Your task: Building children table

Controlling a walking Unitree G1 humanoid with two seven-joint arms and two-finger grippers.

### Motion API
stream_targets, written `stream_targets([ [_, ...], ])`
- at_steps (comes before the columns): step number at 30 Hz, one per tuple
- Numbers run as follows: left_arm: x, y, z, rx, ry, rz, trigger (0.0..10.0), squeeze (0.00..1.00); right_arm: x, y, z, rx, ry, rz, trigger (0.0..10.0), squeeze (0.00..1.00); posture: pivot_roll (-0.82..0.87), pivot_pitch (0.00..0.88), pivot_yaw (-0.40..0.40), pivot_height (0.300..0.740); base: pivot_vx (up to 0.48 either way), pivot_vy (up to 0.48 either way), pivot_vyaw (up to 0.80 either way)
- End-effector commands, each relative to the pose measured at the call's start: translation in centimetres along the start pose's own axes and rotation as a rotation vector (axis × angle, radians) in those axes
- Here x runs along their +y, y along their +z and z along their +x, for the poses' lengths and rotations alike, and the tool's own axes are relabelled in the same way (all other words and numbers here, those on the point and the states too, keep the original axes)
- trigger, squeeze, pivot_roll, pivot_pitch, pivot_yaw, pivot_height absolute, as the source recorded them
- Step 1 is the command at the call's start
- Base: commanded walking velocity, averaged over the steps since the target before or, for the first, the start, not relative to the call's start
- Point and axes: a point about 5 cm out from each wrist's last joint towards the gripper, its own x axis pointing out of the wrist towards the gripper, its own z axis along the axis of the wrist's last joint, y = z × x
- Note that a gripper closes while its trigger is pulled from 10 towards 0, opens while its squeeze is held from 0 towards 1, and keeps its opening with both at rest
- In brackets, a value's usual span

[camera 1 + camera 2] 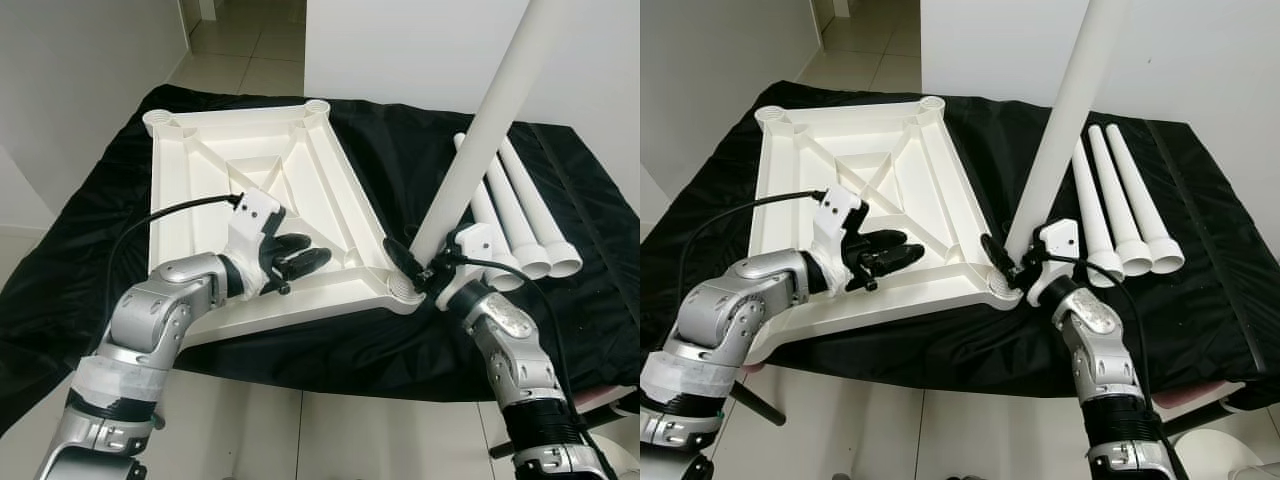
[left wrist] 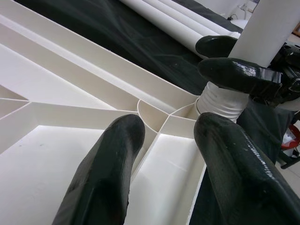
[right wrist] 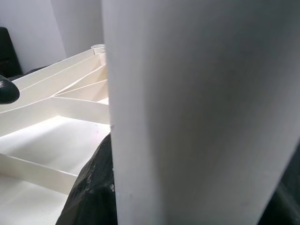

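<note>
A white ribbed table top (image 1: 200, 190) lies upside down on a black cloth. My right gripper (image 1: 410, 265) is shut on a long white table leg (image 1: 480, 130), whose threaded foot sits in the near right corner socket (image 1: 400, 288); the leg leans up to the right. My left gripper (image 1: 300, 262) is open and hovers above the ribs of the table top near its front edge, fingers (image 2: 105, 178) pointing at that corner. The right wrist view shows the leg (image 3: 187, 112) close up against a black finger (image 3: 93, 187).
Three more white legs (image 1: 515, 215) lie side by side on the black cloth (image 1: 400, 150) to the right of the table top. Pale tiled floor lies in front and behind. A white wall stands behind the cloth.
</note>
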Motion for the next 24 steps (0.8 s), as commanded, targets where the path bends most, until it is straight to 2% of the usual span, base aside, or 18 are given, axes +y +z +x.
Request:
stream_targets([
  [1,-0.1,0.3,-0.1,0.001,-0.003,0.009,10.0,0.0,0.9,-5.2,-1.7,0.248,-0.005,0.074,10.0,0.0,0.01,0.117,-0.002,0.74,0.0,0.0,0.0],
  [5,-0.1,0.3,-0.2,-0.001,-0.001,0.008,10.0,0.0,1.7,-5.2,-1.9,0.216,0.012,0.035,10.0,0.0,0.01,0.117,-0.002,0.74,0.0,0.0,0.0],
  [12,-0.1,0.5,-0.3,-0.017,-0.003,0.03,10.0,0.0,2.5,-4.4,-2.0,0.152,0.023,0.049,10.0,0.0,0.01,0.114,-0.002,0.74,0.0,0.0,0.0],
  [13,-0.2,0.6,-0.3,-0.026,-0.017,0.03,10.0,0.42,2.6,-3.6,-1.9,0.13,0.048,0.037,10.0,0.0,0.01,0.114,-0.002,0.74,0.0,0.0,0.0],
  [14,-0.3,0.7,-0.4,-0.041,-0.04,0.015,10.0,1.0,2.6,-2.8,-1.8,0.108,0.074,0.022,10.0,0.0,0.01,0.101,-0.004,0.74,0.0,0.0,0.0],
  [15,-0.3,0.7,-0.4,-0.041,-0.04,0.015,10.0,1.0,2.6,-2.8,-1.8,0.108,0.074,0.022,10.0,0.0,0.01,0.101,-0.004,0.74,0.0,0.0,0.0],
  [17,-0.5,1.2,-0.4,-0.064,-0.063,-0.003,10.0,1.0,2.3,-1.0,-1.6,0.065,0.109,0.004,10.0,0.0,0.01,0.097,-0.01,0.74,0.0,0.0,0.0],
  [22,-0.8,1.6,-0.3,-0.083,-0.093,0.0,10.0,1.0,1.9,1.0,-1.3,0.003,0.128,0.014,10.0,0.0,0.01,0.095,-0.012,0.74,0.0,0.0,0.0],
  [24,-1.2,2.6,-0.1,-0.115,-0.115,0.021,10.0,1.0,1.6,3.1,-0.9,-0.059,0.148,-0.01,10.0,0.0,0.01,0.095,-0.016,0.74,0.0,0.0,0.0],
])
